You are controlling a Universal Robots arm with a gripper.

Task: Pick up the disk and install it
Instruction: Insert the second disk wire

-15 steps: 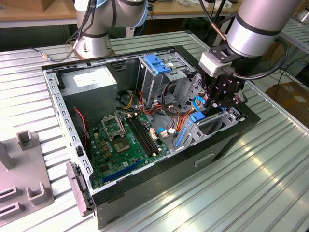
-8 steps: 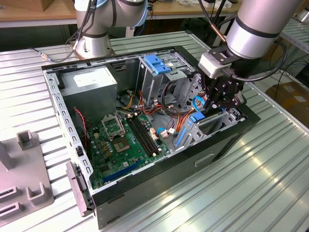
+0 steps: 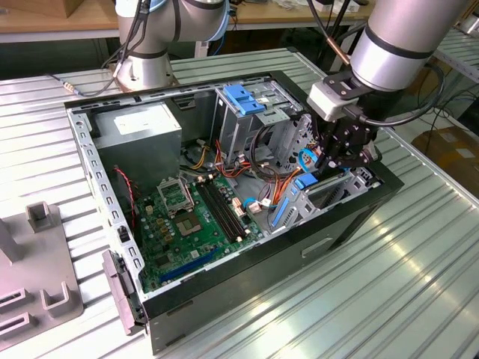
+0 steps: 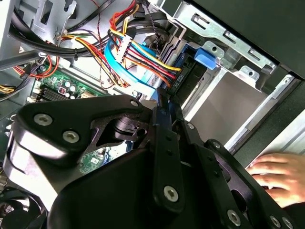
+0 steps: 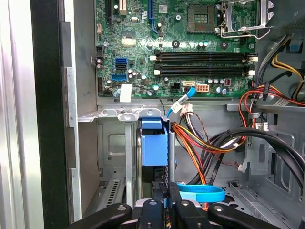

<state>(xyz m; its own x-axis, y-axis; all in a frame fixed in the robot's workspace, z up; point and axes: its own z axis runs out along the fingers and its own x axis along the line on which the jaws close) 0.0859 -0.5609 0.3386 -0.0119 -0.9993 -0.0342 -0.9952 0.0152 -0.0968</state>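
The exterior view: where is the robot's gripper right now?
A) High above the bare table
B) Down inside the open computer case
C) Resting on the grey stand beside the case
B: the gripper reaches into the open computer case, among the coloured cables by the drive bay.

The disk (image 5: pixel 155 143) sits edge-on, its label hidden.

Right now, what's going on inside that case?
The robot arm's hand is down inside the open computer case, at the drive bay on the exterior view's right. The disk, edge-on with its blue rail showing, sits upright in the bay slot just ahead of it. In the second wrist view, a person's hand rests beside the case.
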